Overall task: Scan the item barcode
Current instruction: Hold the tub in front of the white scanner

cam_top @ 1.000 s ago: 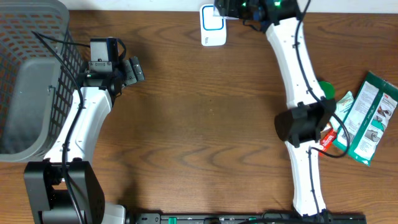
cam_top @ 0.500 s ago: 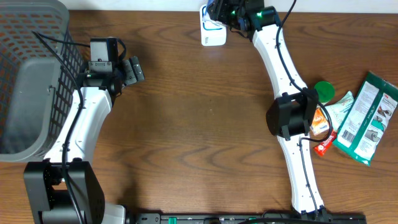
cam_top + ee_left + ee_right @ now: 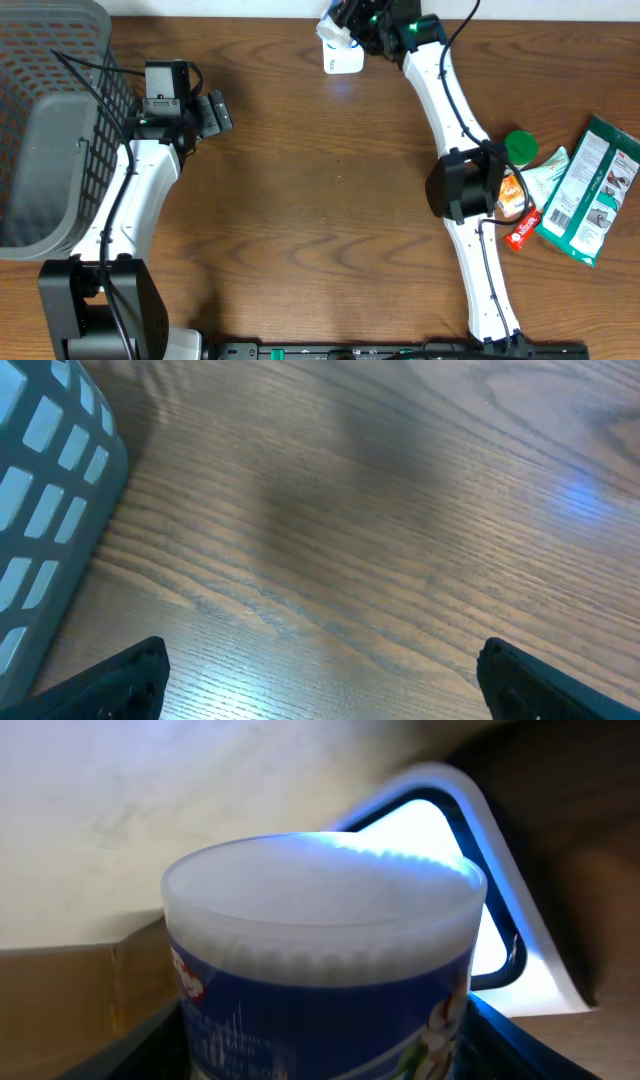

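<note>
Hovering at the far edge of the table (image 3: 320, 200), the tub (image 3: 320, 980) is clamped between the right gripper's (image 3: 352, 22) half-closed jaws, its lid just before the scanner's (image 3: 425, 830) blue-lit window. The left gripper (image 3: 320, 675) hangs wide open and empty beside the basket (image 3: 40, 150). Packets (image 3: 590, 185) lie far right.
</note>
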Motion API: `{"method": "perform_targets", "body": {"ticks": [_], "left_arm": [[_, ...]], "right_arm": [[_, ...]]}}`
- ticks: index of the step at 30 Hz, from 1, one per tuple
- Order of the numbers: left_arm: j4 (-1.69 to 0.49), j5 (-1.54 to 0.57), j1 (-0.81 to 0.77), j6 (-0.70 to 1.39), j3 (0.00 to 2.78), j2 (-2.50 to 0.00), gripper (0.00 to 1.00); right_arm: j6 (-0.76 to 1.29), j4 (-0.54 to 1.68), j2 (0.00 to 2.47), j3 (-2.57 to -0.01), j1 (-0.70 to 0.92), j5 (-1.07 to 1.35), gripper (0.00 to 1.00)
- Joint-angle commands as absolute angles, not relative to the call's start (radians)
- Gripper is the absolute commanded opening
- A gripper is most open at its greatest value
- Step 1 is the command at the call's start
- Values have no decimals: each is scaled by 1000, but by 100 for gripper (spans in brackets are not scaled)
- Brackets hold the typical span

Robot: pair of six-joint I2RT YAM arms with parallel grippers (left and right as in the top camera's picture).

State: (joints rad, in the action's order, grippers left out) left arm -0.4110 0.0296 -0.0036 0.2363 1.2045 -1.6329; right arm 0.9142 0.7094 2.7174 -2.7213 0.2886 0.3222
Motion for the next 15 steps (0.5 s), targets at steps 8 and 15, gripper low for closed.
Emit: {"method": "perform_targets", "body": {"ticks": [8, 15], "left_arm": [[-410, 38, 1, 242, 1195, -1647, 98], [-409, 38, 1, 242, 1195, -1647, 98]], "right_arm": [[1062, 692, 2746, -2734, 349, 239, 1], [1063, 684, 2745, -2734, 360, 226, 1]]}}
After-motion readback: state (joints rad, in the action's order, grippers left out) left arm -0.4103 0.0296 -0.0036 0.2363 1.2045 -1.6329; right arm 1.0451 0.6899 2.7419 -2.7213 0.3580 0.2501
